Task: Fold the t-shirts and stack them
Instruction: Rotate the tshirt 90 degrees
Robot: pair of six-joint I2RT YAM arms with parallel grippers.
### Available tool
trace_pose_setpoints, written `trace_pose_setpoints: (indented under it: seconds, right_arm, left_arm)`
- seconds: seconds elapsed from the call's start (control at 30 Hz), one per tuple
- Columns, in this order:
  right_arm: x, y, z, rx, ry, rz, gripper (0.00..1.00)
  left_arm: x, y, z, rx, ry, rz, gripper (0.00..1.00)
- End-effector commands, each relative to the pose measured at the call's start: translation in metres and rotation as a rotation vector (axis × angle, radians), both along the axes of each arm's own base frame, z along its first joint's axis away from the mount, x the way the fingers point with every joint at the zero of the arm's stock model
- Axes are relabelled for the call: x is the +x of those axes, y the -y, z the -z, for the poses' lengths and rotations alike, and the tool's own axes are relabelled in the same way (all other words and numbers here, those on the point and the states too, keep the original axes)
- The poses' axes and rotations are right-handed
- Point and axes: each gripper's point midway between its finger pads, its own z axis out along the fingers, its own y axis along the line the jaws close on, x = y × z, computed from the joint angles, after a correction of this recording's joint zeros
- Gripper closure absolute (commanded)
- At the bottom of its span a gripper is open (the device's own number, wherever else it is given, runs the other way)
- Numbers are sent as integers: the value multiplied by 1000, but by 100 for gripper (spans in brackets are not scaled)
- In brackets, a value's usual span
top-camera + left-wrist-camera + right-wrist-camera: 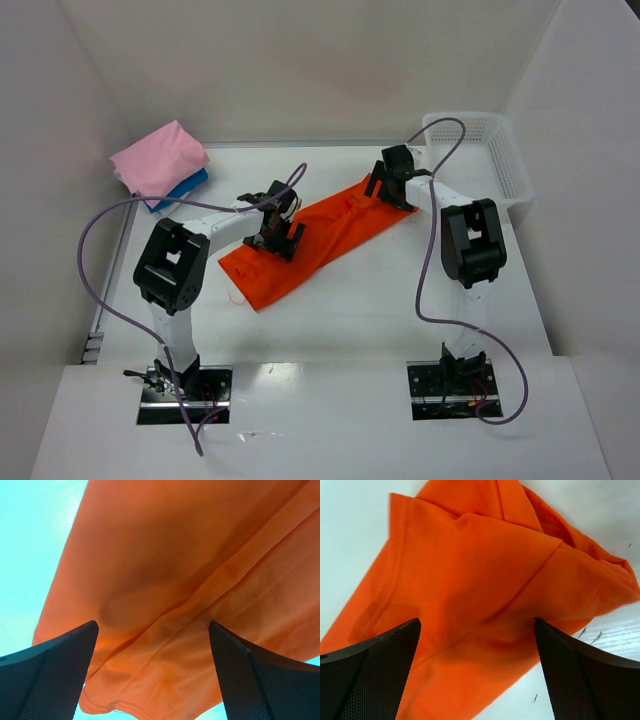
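Note:
The orange t-shirt (320, 240) lies folded into a long strip, running diagonally across the middle of the table. My left gripper (277, 238) hovers open over its lower left part, the cloth (165, 580) showing between the wide-apart fingers (60, 675). At the strip's upper right end my right gripper (392, 190) stands open above the cloth (470, 590), its fingers (580, 680) wide with nothing pinched. A folded pink t-shirt (160, 160) rests on a blue t-shirt (185, 188) at the back left corner.
A white mesh basket (480, 155) stands at the back right. White walls close the table at the back and on both sides. Purple cables (100, 260) loop from both arms over the table.

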Motion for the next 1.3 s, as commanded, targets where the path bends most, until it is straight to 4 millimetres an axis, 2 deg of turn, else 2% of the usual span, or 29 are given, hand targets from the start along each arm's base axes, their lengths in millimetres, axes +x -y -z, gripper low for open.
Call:
trace_pose_setpoints:
  seconds: [0.0, 0.07, 0.1, 0.13, 0.23, 0.27, 0.33, 0.37, 0.4, 0.5, 0.53, 0.57, 0.6, 0.63, 0.67, 0.83, 0.93, 1.03, 1.1, 1.2, 1.23, 1.27]
  right_arm:
    - [13, 12, -1, -20, 5, 61, 0]
    - [19, 12, 5, -30, 1, 68, 0]
    - [22, 12, 0, -26, 15, 68, 0]
    - [22, 12, 8, -30, 0, 68, 0]
    - [31, 10, 12, -36, 3, 60, 0]
    - [34, 10, 10, -42, 5, 52, 0]
    - [39, 9, 18, -44, -4, 51, 0]
    - [44, 8, 14, -49, 4, 44, 0]
    - [46, 7, 22, -52, -6, 43, 0]
    - [62, 2, 17, -43, 22, 27, 0]
    - [65, -2, 26, -33, 9, 16, 0]
    - [75, -4, 18, -26, 37, 16, 0]
    - [77, -8, 20, -19, 30, -2, 0]
    - [79, -10, 31, -16, 11, -9, 0]
    - [90, -15, 20, -3, 42, -25, 0]
    - [104, -24, 13, 19, 71, -65, 0]
    - [108, -32, 9, 46, 94, -98, 0]
    - [109, -49, 8, 58, 109, -158, 0]
    - [112, -62, 9, 68, 115, -196, 0]
    - [115, -75, -7, 57, 144, -215, 0]
    - [114, -72, -18, 48, 153, -204, 0]
    - [115, -70, -29, 43, 173, -197, 0]
  left_arm:
    - [-8, 5, 6, -29, -50, 34, 1]
    - [-14, 8, 9, -51, -73, 43, 1]
    - [-16, 8, 15, -50, -85, 56, 1]
    - [-17, 9, 15, -58, -89, 59, 1]
    - [-27, 13, 25, -81, -144, 80, 1]
    - [-33, 21, 27, -126, -178, 113, 1]
    - [-47, 24, 34, -150, -241, 143, 1]
    - [-52, 29, 37, -175, -266, 150, 1]
    - [-57, 35, 39, -214, -295, 170, 1]
    - [-71, 45, 37, -283, -350, 199, 1]
    - [-76, 54, 32, -346, -377, 216, 1]
    - [-82, 57, 33, -370, -405, 237, 1]
    - [-88, 60, 33, -394, -422, 257, 1]
    - [-97, 73, 27, -455, -449, 300, 1]
    - [-104, 81, 24, -475, -461, 335, 1]
    - [-140, 109, 20, -625, -585, 459, 1]
    - [-143, 111, 21, -650, -593, 491, 1]
    - [-152, 111, 20, -689, -615, 517, 1]
    - [-152, 115, 11, -721, -604, 539, 1]
    - [-150, 114, 0, -722, -562, 564, 1]
    - [-145, 114, -3, -705, -529, 565, 1]
    - [-140, 116, -16, -707, -471, 588, 1]
